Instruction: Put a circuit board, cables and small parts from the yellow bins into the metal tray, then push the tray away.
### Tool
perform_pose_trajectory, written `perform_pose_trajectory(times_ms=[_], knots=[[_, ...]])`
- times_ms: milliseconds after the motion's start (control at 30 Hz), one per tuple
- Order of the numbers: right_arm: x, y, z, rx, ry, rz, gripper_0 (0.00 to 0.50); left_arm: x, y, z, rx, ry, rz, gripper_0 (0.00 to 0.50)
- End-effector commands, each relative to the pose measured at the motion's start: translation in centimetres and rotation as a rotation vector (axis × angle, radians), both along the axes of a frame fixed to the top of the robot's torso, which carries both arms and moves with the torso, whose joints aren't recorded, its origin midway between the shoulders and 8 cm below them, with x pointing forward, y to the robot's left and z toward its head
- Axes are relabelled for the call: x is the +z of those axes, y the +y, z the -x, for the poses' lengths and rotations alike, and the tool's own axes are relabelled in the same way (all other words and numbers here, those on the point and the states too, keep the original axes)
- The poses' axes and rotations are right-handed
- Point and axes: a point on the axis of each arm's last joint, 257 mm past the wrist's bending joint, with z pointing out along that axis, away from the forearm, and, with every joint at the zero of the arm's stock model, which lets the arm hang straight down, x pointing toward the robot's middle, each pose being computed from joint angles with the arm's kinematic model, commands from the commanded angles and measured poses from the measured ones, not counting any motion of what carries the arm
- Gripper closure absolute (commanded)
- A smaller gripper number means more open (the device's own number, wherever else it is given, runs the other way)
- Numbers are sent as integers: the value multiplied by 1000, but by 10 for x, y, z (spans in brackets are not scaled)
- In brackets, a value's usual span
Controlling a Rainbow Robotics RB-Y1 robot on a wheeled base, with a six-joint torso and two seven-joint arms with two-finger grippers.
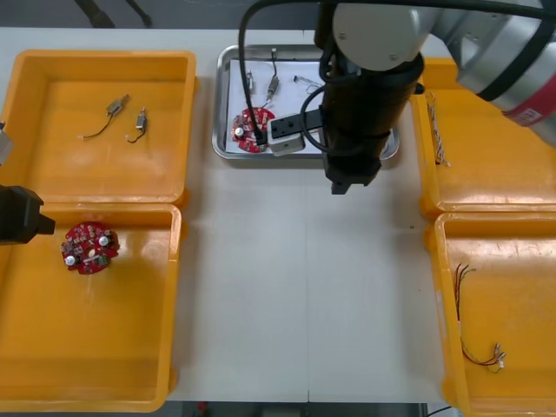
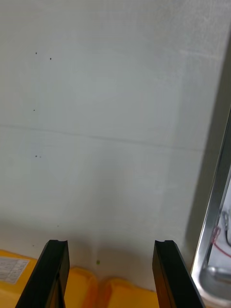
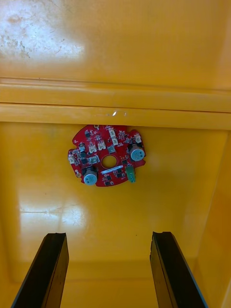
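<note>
Loading looks done, and the push seems done too. The left gripper (image 3: 108,238), spread and empty, waits over the near-left yellow bin (image 1: 35,347), 1 circuit board (image 3: 107,155) beyond its fingers. The right gripper (image 2: 110,248), fingers apart and holding nothing, hovers over bare table (image 1: 304,287) at the metal tray's (image 1: 222,143) 5 o'clock. It must withdraw to the right and leave the tray where it is. The tray holds a second board (image 1: 250,130) and probably cables (image 1: 272,84).

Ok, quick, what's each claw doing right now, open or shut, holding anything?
Left claw: open, empty, near the circuit board in a yellow bin.
Right claw: open, empty, over the table beside the tray.
</note>
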Motion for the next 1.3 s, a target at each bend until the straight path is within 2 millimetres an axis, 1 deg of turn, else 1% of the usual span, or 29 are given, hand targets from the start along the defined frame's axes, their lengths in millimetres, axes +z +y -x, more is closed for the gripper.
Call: perform_pose_trajectory(times_ms=[33,100,133,167,233,300,333,367,400,467,500,567,600,667,767,867,900,967,1000,1067,1100,1167,1200,1300], knots=[[24,-47,18,-121,-38,-20,0,11,16,5,-40,-19,-84,0],[26,-56,25,-137,-46,-16,0,11,16,5,-40,-19,-84,0],[28,-71,34,-170,-53,-12,0,11,16,5,-40,-19,-84,0],[28,-76,37,-182,-53,-11,0,11,16,5,-40,-19,-84,0],[29,-94,48,-241,-58,-10,0,11,16,5,-40,-19,-84,0],[31,-99,51,-272,-64,-23,0,11,16,5,-40,-19,-84,0],[30,-107,56,-324,-71,-49,0,11,16,5,-40,-19,-84,0],[31,-110,58,-361,-76,-74,0,11,16,5,-40,-19,-84,0],[31,-110,58,-361,-76,-74,0,11,16,5,-40,-19,-84,0],[31,-123,60,-469,-86,-137,0,11,16,5,-40,-19,-84,0],[31,-123,60,-469,-86,-137,0,11,16,5,-40,-19,-84,0],[32,-138,61,-582,-105,-199,0,11,16,5,-40,-19,-84,0],[33,-141,60,-603,-112,-210,0,11,16,5,-40,-19,-84,0],[34,-156,62,-685,-135,-244,0,11,16,5,-40,-19,-84,0],[34,-172,64,-779,-157,-273,0,11,16,5,-40,-19,-84,0],[39,-196,64,-918,-200,-324,0,11,16,5,-40,-19,-84,0],[39,-196,64,-918,-200,-324,0,11,16,5,-40,-19,-84,0],[37,-217,68,-1042,-198,-356,0,11,16,5,-40,-19,-84,0],[37,-222,69,-1066,-200,-360,0,11,16,5,-40,-19,-84,0],[34,-241,71,-1162,-211,-377,0,11,16,5,-40,-19,-84,0],[33,-245,72,-1180,-213,-377,0,11,16,5,-40,-19,-84,0],[29,-268,75,-1254,-233,-374,0,11,16,5,-40,-19,-84,0],[29,-273,76,-1271,-239,-375,0,11,16,5,-40,-19,-84,0],[22,-302,85,-1363,-256,-363,0,11,16,5,-40,-19,-84,0]])
